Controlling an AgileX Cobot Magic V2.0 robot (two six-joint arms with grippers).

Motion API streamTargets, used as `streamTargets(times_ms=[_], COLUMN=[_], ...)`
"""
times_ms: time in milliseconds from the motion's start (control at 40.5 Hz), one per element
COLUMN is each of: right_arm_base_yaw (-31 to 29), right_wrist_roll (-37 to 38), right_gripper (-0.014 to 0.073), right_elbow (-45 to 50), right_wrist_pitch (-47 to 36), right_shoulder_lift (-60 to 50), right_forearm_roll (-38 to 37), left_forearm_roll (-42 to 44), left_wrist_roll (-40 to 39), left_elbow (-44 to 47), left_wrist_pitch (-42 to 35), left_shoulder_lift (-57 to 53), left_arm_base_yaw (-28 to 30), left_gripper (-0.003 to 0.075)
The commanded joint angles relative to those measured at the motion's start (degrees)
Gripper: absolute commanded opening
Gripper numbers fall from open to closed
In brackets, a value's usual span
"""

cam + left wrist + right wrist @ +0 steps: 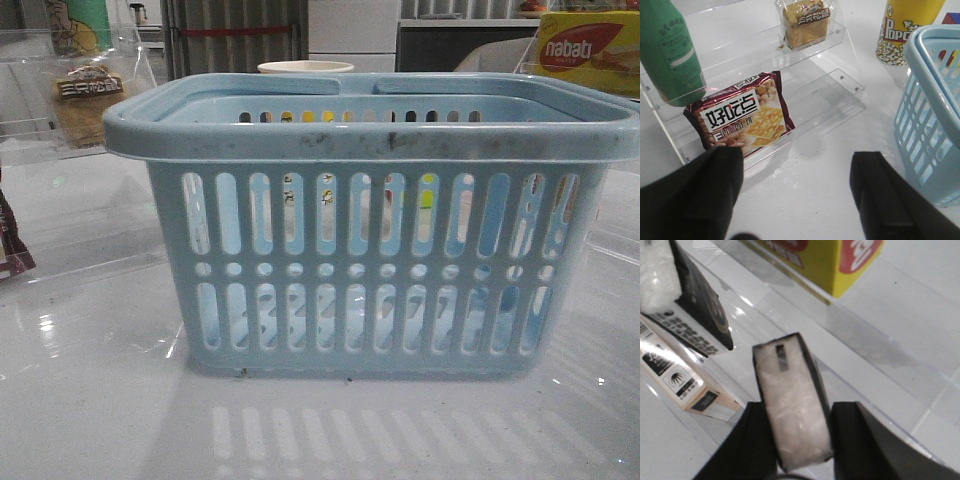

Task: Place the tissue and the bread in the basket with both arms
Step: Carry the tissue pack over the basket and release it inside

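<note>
The light-blue basket (370, 250) stands in the middle of the table; its side shows in the left wrist view (932, 105). The bread (88, 95), golden-tan in a clear packet with a dark label, sits on a clear shelf at the back left, and also shows in the left wrist view (805, 22). My left gripper (797, 172) is open and empty, low over bare table, in front of the shelf and apart from the bread. My right gripper (799, 409) is shut on a white tissue packet (790, 380) with dark edges, held upright between the fingers over a clear shelf.
A dark brown biscuit packet (742, 117), a green bottle (670, 50) and a popcorn cup (905, 25) are near the left gripper. A yellow nabati box (590, 50), also in the right wrist view (830, 260), a second dark tissue packet (675, 285) and a beige carton (685, 380) lie near the right gripper.
</note>
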Motion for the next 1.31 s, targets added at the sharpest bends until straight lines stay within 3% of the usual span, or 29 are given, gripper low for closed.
streamTargets(times_ms=[0,444,741,1012,1284], right_arm_base_yaw=[-0.23,4.64,17.77,31.01,35.72], right_wrist_roll=[0.06,-0.05,-6.39,-8.54,-8.66], right_gripper=[0.0203,0.0182,0.0182,0.0182,0.0199], right_elbow=[-2.56,-5.85,-5.59,-4.36,0.26], right_wrist_pitch=[-3.47,8.8,16.12,19.32,16.19], right_shoulder_lift=[-3.25,-15.15,-26.78,-26.78,-22.09], right_forearm_roll=[-0.03,0.4,2.44,7.42,10.5], left_forearm_roll=[-0.49,-0.49,-0.49,-0.49,-0.49], left_wrist_roll=[-0.06,-0.06,-0.06,-0.06,-0.06], left_elbow=[-1.47,-1.47,-1.47,-1.47,-1.47], left_wrist_pitch=[-4.42,-4.42,-4.42,-4.42,-4.42], left_shoulder_lift=[0.41,0.41,0.41,0.41,0.41], left_arm_base_yaw=[-0.3,-0.3,-0.3,-0.3,-0.3], left_gripper=[0.0505,0.0505,0.0505,0.0505,0.0505])
